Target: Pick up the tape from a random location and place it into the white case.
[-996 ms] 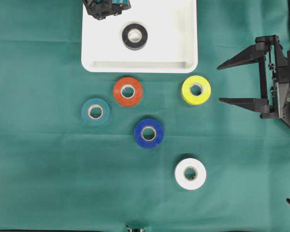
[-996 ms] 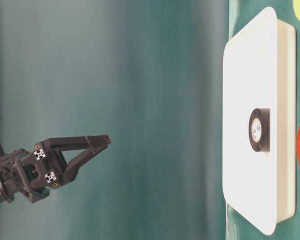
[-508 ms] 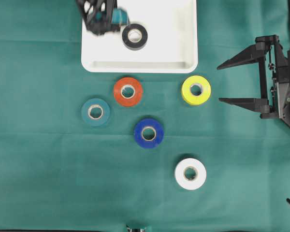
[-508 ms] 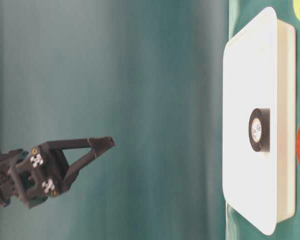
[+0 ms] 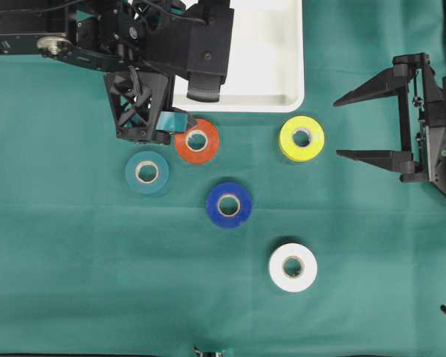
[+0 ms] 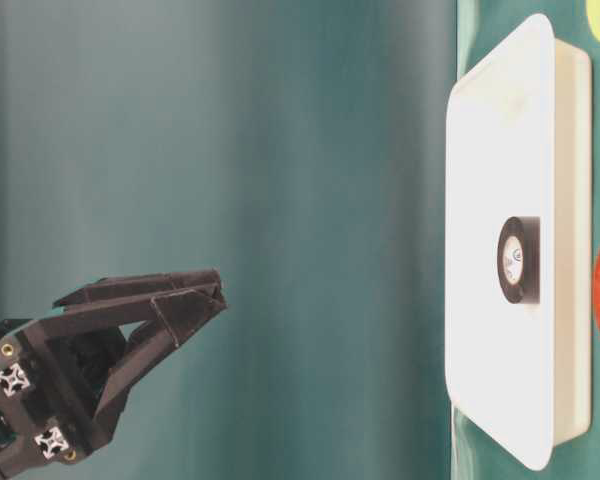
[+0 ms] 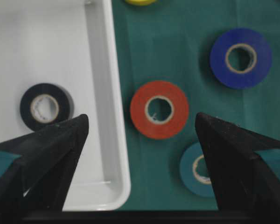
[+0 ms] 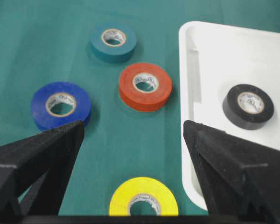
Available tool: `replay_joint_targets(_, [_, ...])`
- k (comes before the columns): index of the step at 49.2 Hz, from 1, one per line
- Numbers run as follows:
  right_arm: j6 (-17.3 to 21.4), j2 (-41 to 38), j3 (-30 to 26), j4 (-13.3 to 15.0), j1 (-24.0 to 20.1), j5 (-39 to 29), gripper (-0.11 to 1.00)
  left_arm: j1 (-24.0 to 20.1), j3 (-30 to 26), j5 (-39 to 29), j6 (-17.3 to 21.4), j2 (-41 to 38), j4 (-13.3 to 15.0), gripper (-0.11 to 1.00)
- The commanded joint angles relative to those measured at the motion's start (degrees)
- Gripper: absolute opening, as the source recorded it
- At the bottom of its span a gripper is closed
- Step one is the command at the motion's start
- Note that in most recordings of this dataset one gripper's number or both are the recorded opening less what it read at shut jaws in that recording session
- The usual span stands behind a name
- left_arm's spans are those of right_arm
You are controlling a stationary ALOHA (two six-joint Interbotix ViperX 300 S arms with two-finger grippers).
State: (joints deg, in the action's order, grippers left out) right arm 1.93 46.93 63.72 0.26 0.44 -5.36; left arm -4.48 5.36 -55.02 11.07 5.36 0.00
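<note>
— Overhead view: the white case [image 5: 282, 74] holds one black tape [image 7: 45, 106]; five rolls wait on the worktop [image 5: 74, 282].

— And the arms?

— Left end effector [image 7: 140, 154] spread empty above the red tape [image 5: 197, 141]; right end effector [image 5: 368, 125] released, idle.

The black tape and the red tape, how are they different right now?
Colour: the black tape is black, the red tape is orange-red.
Place: the black tape lies inside the white case, the red tape lies on the green cloth just outside the rim.
Size: in both wrist views the black tape looks a little smaller across than the red tape.
Both lie flat, hole upward, with neither gripper touching them.
</note>
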Motion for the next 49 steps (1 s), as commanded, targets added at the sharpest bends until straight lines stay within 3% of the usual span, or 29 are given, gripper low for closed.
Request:
replay_joint_targets(1, [0.1, -0.3, -1.7, 0.1, 0.1, 0.2, 0.92, 0.0, -0.3, 1.1, -0.1, 1.9, -0.2, 0.95])
replay_joint_targets(19, [0.2, -0.1, -1.7, 0.1, 0.1, 0.2, 0.92, 0.0, 5.2, 4.7, -0.1, 6.6, 0.0, 0.94])
replay_joint_targets(49, [0.1, 0.8, -1.8, 0.1, 0.1, -0.4, 0.92, 0.0, 28.1, 24.9, -0.2, 28.4, 0.4, 0.94])
